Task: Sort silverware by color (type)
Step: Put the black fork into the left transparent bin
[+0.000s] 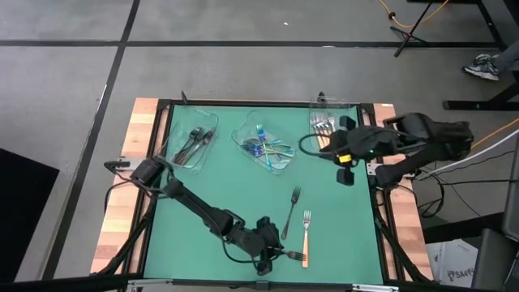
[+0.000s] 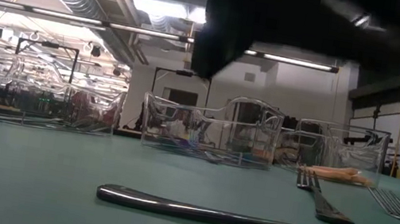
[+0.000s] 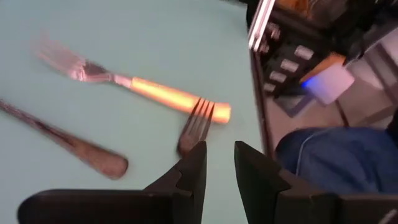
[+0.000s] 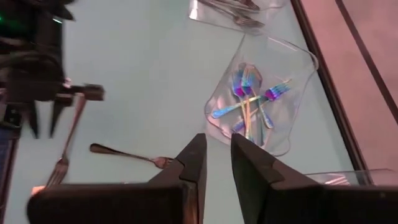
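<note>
The silverware lay partly sorted on the green mat [image 1: 219,195]. Black forks [image 1: 195,143] sat in the left tray [image 1: 172,138], iridescent pieces [image 1: 268,148] in the middle tray [image 1: 246,130], and tan-handled forks [image 1: 322,123] in the right tray [image 1: 350,105] by the mat's far edge. Three pieces were loose on the mat toward its near edge: a dark fork [image 1: 290,212], a tan-handled fork [image 1: 306,234] just beside it, and a third fork [image 1: 297,256] lying crosswise at the near edge. The left gripper [image 1: 264,258] was still some way above the mat, over that third fork; in its wrist view the tines [image 3: 198,121] pointed away just ahead of the fingers [image 3: 194,168], which stood slightly parted with nothing between them. The fingertips were not yet touching the fork's handle, and the picture was smeared. In that same view the tan-handled fork [image 3: 143,87] lay beyond the tines and the dark fork's handle [image 3: 68,144] off to one side. The right gripper [image 1: 345,173] hung above the mat's right side, near the right tray, its fingers [image 4: 194,163] a narrow gap apart and empty, looking toward the middle tray [image 4: 292,56] with its iridescent pieces [image 4: 250,98].
</note>
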Available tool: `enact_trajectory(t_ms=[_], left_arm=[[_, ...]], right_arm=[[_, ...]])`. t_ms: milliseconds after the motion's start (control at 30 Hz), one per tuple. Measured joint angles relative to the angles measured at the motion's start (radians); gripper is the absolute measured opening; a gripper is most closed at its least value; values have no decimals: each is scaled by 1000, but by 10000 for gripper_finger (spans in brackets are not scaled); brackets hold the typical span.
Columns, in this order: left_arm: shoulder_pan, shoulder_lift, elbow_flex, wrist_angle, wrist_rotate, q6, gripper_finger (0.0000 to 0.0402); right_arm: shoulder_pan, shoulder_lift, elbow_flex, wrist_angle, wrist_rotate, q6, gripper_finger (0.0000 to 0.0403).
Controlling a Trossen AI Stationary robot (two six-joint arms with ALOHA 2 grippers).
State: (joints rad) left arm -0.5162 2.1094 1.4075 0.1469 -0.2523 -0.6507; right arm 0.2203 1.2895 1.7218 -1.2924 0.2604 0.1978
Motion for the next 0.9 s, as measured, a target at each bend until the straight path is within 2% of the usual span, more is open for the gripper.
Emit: enact_trajectory(t_ms=[67,200,400,567,900], left_arm=[[2,22,0,-1,10,17,76],[-6,59,0,-3,8,158,76],[-24,98,0,1,0,283,76],[-30,128,0,7,-10,296,76],[-23,147,0,37,-27,316,76]], right_arm=[[23,-6,0,-1,1,9,62],[55,-6,0,-11,1,13,62],[55,-2,-1,-12,7,20,62],[55,-2,-1,-12,53,36,62],[55,-2,-1,-12,54,37,62]])
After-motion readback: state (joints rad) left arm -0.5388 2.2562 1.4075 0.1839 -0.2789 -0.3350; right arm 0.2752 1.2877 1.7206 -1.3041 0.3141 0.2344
